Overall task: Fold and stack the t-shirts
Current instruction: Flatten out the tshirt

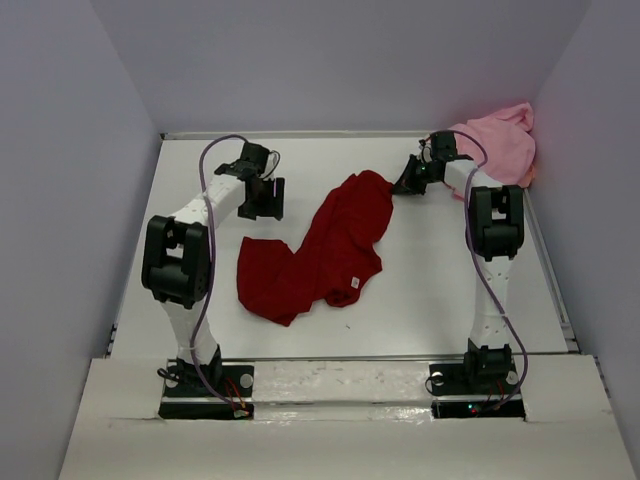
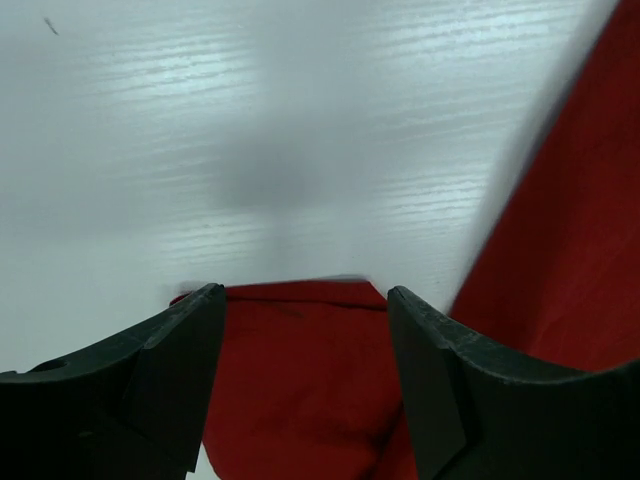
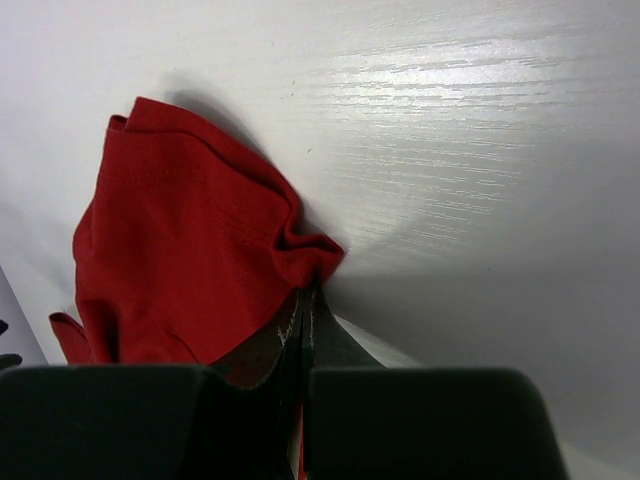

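- The plain dark red cloth t-shirt (image 1: 320, 250) lies crumpled mid-way across the white table (image 1: 440, 290), running from 7 to 1 o'clock.
- The light pink cloth t-shirt (image 1: 495, 145) sits heaped in the 1 o'clock corner.
- The right jaws are pressed together on a bunched fold at the red shirt's 1 o'clock tip.
- The left jaws stand spread and hold nothing, near its 10 o'clock edge.
- To flatten it, the left jaws should probably pinch one edge layer at the 7 o'clock end, then both arms draw apart gently.

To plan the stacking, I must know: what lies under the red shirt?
Only the white table shows around the red shirt, which lies crumpled on it. The pink shirt sits apart in the far right corner. Anything beneath the cloth is covered.
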You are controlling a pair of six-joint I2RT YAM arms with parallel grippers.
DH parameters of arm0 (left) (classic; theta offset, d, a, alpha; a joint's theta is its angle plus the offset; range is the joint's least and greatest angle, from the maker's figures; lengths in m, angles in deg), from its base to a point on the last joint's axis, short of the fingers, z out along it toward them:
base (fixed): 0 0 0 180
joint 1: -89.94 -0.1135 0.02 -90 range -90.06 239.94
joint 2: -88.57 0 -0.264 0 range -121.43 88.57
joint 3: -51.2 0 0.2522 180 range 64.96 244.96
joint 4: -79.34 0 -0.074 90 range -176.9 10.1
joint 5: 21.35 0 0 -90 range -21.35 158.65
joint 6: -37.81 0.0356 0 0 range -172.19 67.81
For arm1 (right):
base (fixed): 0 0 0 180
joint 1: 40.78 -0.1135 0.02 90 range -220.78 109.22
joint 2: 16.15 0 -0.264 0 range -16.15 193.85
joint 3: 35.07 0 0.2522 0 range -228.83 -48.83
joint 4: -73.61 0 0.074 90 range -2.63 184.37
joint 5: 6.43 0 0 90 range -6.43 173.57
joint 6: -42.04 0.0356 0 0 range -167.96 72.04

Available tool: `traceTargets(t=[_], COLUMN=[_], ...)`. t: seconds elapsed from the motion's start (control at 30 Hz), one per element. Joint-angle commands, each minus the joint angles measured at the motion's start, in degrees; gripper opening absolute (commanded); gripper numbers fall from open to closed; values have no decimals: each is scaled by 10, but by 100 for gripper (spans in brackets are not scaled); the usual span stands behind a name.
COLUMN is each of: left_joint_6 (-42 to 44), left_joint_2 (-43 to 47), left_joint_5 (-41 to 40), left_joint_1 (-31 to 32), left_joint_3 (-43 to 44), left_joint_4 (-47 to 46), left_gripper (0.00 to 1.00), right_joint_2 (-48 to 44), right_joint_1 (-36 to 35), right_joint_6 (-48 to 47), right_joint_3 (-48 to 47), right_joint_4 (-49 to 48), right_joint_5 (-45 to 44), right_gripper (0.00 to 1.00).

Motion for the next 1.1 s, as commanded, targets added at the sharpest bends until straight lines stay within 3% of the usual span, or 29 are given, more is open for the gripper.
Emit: traceTargets(t=[0.0, 0.3, 0.73, 0.83, 0.87, 0.9, 1.07], left_joint_6=[-1, -11, 6, 8, 7, 5, 3], left_joint_2=[-13, -17, -62, -71, -72, -74, -73], left_joint_5=[-8, -14, 18, 34, 34, 27, 1], left_joint_1=[16, 10, 9, 9, 10, 9, 7], left_joint_3=[-18, -70, -68, -69, -70, -71, -59], left_joint_4=[27, 17, 20, 23, 23, 24, 30], left_gripper=[75, 75, 70, 44, 15, 3, 0], right_joint_2=[-21, -23, -28, -28, -29, -29, -50], right_joint_1=[-3, -3, -3, -3, -3, -3, -3], right_joint_6=[-21, -21, -25, -25, -24, -22, -18], right_joint_3=[9, 7, 18, 19, 19, 19, -6], right_joint_4=[27, 27, 27, 28, 28, 28, 48], right_joint_5=[-18, -14, -18, -18, -18, -18, -27], right_gripper=[0, 0, 0, 0, 0, 0, 0])
